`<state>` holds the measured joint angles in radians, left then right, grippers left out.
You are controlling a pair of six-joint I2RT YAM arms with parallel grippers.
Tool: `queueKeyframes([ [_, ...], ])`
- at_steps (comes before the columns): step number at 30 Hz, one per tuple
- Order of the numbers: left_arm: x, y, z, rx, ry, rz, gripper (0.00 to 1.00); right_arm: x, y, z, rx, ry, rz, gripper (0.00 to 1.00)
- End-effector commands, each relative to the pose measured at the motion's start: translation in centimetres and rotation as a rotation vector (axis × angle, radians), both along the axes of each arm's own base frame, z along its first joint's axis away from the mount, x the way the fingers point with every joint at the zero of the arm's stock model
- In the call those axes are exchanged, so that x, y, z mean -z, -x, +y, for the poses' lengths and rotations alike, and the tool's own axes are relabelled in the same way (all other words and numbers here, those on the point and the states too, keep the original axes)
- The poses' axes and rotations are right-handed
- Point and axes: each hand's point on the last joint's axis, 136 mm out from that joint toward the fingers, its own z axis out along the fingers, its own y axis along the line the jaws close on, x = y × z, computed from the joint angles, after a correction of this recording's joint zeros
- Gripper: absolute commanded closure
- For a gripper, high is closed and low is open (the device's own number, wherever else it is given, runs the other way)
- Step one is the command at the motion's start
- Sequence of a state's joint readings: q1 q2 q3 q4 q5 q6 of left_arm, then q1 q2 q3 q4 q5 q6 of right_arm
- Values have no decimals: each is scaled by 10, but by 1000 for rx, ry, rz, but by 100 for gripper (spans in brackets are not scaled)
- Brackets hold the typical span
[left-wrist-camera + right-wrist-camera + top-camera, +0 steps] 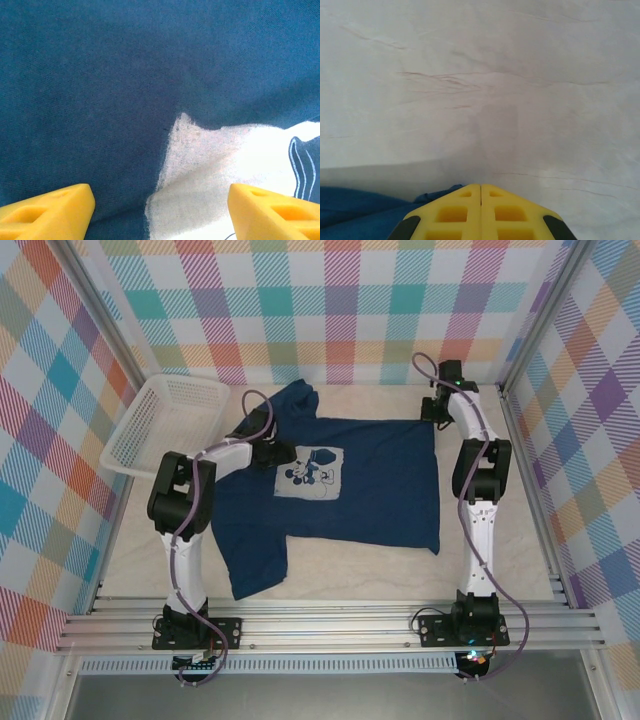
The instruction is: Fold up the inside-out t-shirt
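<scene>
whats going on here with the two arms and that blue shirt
Two robot arms are working on a navy t-shirt spread flat on the table, next to a white basket. The left gripper hovers open over the edge of the shirt's pale print. The right gripper is shut at the shirt's far right corner; whether it has pinched fabric is unclear. No fold has been made yet.

T-shirt (380, 480): area beside its print (310, 472) hidden beneath left arm (228, 452). Whether right gripper (480, 186) pinches its edge cannot be determined; fabric runs under the fingers.
</scene>
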<state>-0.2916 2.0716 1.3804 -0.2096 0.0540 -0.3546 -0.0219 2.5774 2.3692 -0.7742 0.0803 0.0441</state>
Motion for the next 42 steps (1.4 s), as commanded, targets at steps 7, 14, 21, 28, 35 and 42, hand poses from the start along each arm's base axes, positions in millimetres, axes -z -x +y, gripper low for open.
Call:
queueKeyframes([
  [7,68,66,19,-18,-28,263,27,-30,5,-40,187,-227,-56,100],
  [14,63,61,14,11,-17,247,27,-59,-8,-20,136,-511,-191,96],
  [21,54,55,7,27,20,223,27,-69,-10,-10,101,-568,-216,73],
  [28,38,49,-2,31,74,197,27,-63,19,-4,109,-363,-155,61],
  [35,33,42,-6,44,85,172,27,-26,2,1,-5,-116,-66,50],
  [42,30,42,-6,50,83,166,27,-4,-11,13,-125,115,-23,50],
])
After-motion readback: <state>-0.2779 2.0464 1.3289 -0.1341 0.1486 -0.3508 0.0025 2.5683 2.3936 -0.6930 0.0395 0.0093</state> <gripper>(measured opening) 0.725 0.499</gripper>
